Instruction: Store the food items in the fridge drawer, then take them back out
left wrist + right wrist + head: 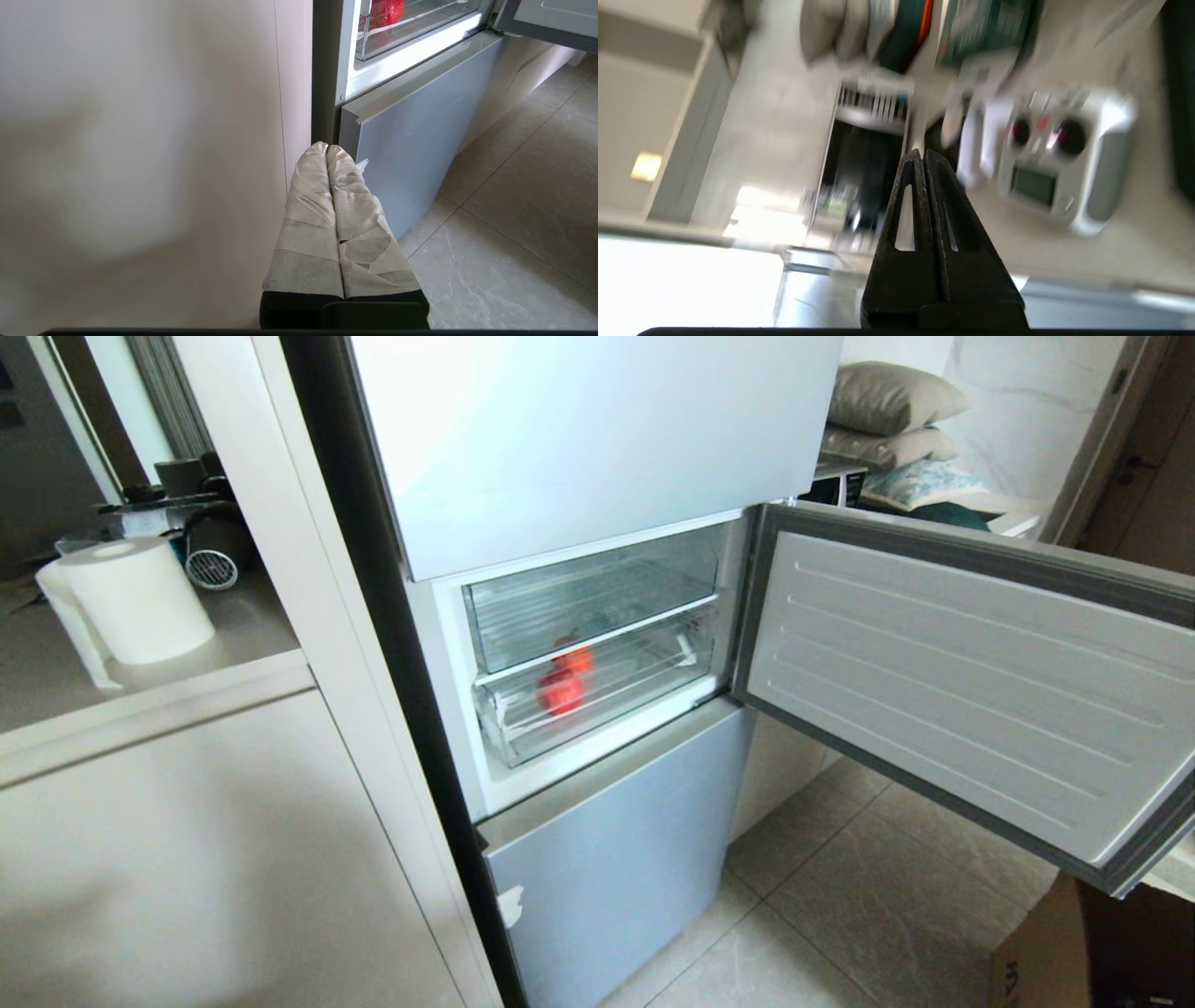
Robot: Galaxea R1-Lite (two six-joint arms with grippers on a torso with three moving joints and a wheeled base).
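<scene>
Fruit (561,691) sits inside the fridge drawer (597,695), the lower of two clear drawers behind the open fridge door (971,691). We see it only through the ribbed plastic, which smears it into two red patches, so its stem and exact shape are hard to make out. Neither of our arms shows from the head. Our left gripper (327,150), wrapped in tape and pressed closed on nothing, hangs low beside the fridge's bottom panel (411,140). Our right gripper (920,156), clenched and empty, points at a blurred white remote control (1052,158), away from the fridge.
</scene>
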